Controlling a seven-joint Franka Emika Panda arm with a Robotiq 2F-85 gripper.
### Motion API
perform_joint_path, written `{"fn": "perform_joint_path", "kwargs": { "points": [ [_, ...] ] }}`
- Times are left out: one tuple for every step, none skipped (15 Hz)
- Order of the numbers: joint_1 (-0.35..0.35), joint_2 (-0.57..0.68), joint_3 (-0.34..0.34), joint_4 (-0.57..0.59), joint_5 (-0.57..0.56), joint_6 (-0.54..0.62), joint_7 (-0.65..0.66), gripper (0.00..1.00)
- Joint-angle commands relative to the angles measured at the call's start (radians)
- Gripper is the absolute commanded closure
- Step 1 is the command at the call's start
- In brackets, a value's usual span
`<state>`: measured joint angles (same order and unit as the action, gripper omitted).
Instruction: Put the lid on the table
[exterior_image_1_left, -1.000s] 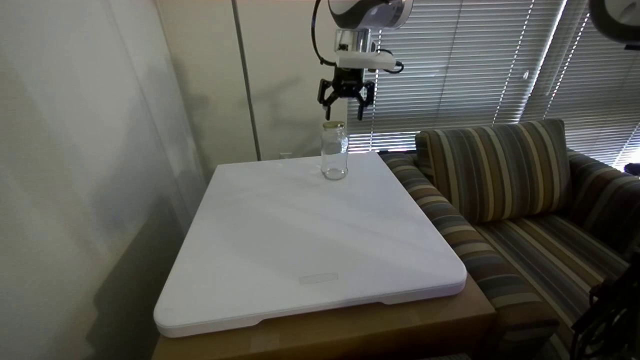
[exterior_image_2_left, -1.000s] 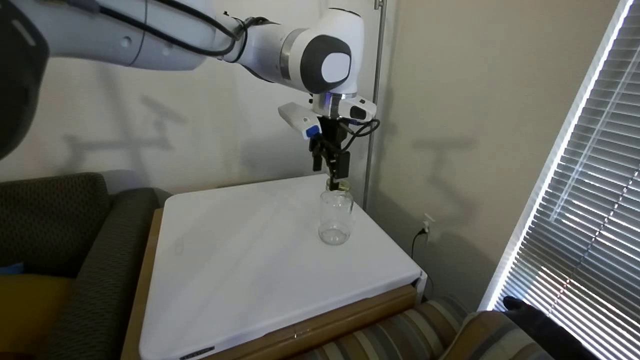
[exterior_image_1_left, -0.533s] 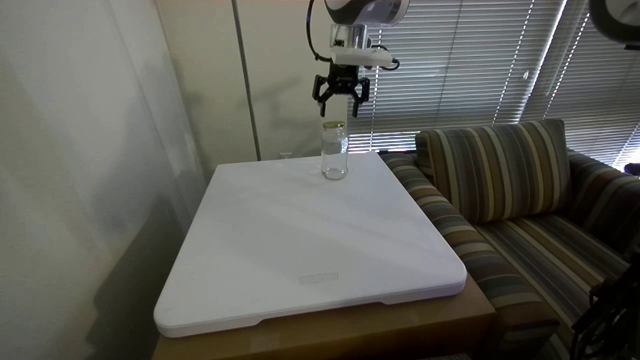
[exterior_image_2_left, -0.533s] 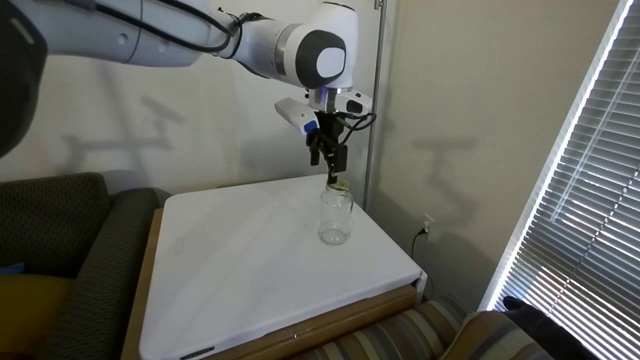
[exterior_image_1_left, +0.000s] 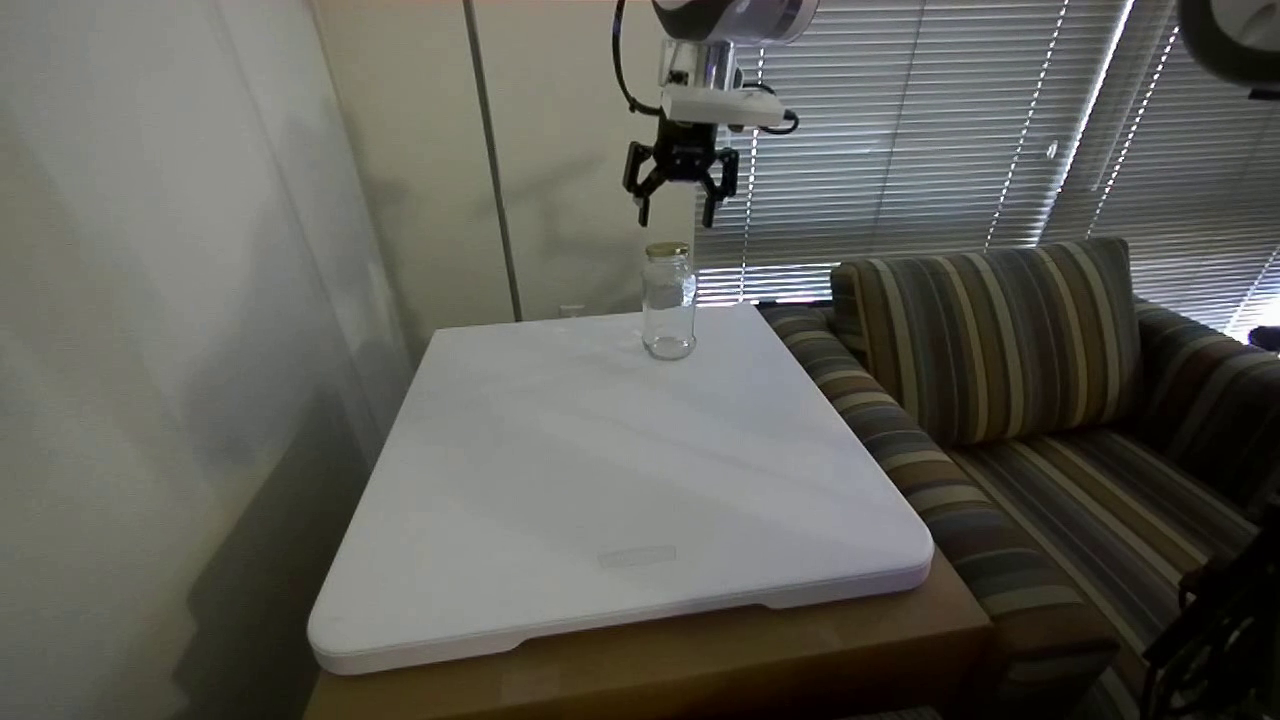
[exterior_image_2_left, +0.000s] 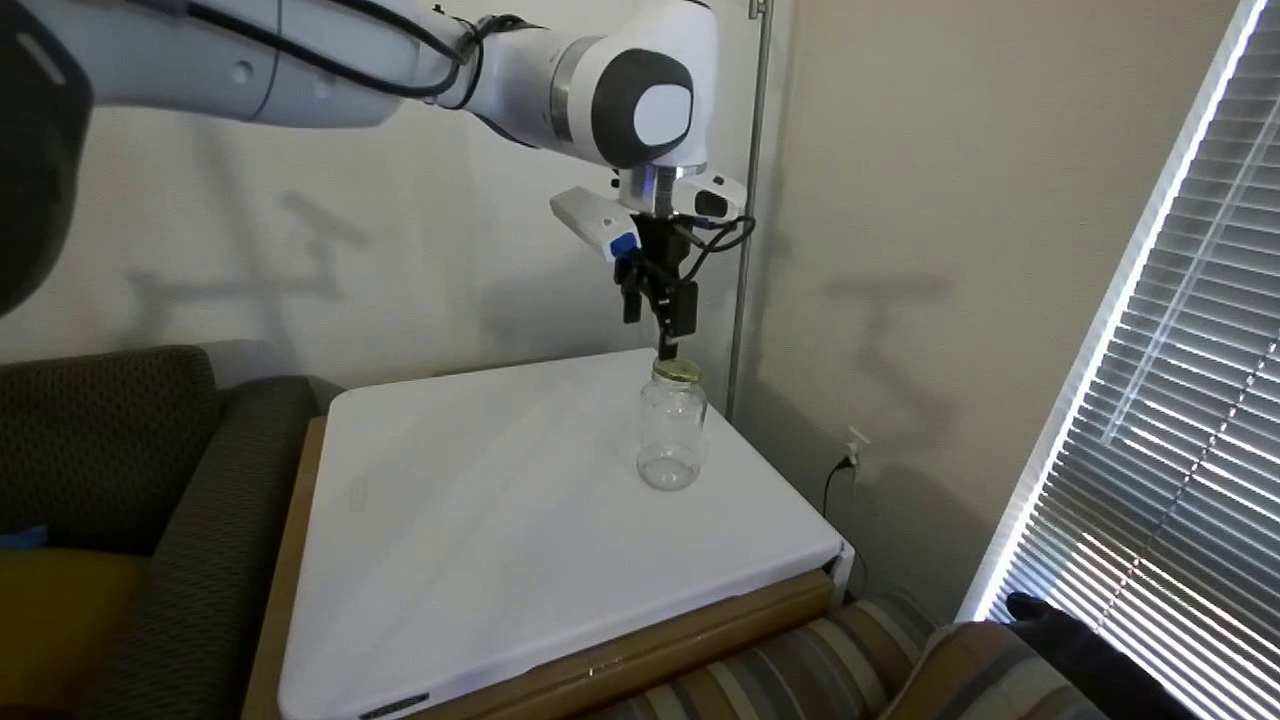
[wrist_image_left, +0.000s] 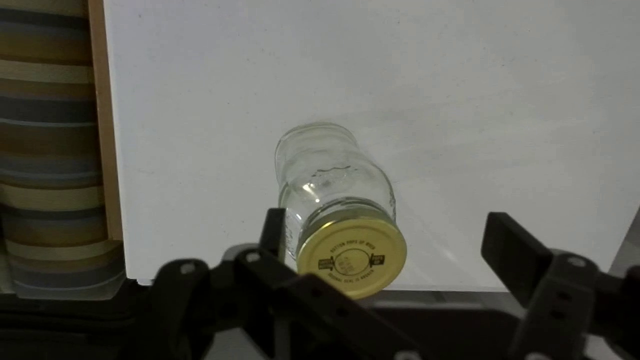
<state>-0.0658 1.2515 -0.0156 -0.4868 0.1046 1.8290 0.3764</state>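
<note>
In an exterior view the desk (exterior_image_1_left: 600, 450) widens from upper centre to a thick, round-cornered edge low in the frame, its smooth white top spreading between the wall (exterior_image_1_left: 180, 350) at left and a striped fabric sofa (exterior_image_1_left: 930, 500) at right. A clear glass jar (exterior_image_1_left: 669, 310) stands upright near the far edge, upper centre, the round, gold-coloured, printed lid (wrist_image_left: 352, 255) on its mouth. Above hangs the black tool (exterior_image_1_left: 676, 218), jaws spread wide, higher than a second ago; jar and lid have stayed put.
</note>
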Motion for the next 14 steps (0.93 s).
{"fn": "perform_joint_path", "kwargs": {
  "points": [
    [-0.018,0.015,0.008,0.014,0.005,-0.002,-0.024,0.00],
    [-0.021,0.014,0.009,0.011,0.008,-0.009,-0.020,0.00],
    [-0.006,0.002,0.000,0.000,0.000,-0.001,0.000,0.00],
    [-0.008,0.004,0.000,0.000,0.000,-0.001,0.000,0.00],
    [-0.009,0.006,0.000,0.000,0.000,-0.001,0.000,0.00],
    [-0.010,0.008,0.000,0.000,0.000,-0.001,0.000,0.00],
    [-0.010,0.009,0.000,0.000,0.000,-0.001,0.000,0.00],
    [-0.010,0.010,0.000,0.000,0.000,-0.001,0.000,0.00],
    [-0.010,0.010,0.000,0.000,0.000,-0.001,0.000,0.00],
    [-0.010,0.010,0.000,0.000,0.000,-0.001,0.000,0.00],
    [-0.010,0.010,0.000,0.000,0.000,-0.001,0.000,0.00],
    [-0.010,0.010,0.000,0.000,0.000,-0.001,0.000,0.00],
    [-0.010,0.010,0.000,0.000,0.000,-0.001,0.000,0.00],
    [-0.010,0.010,0.000,0.000,0.000,-0.001,0.000,0.00]
  ]
}}
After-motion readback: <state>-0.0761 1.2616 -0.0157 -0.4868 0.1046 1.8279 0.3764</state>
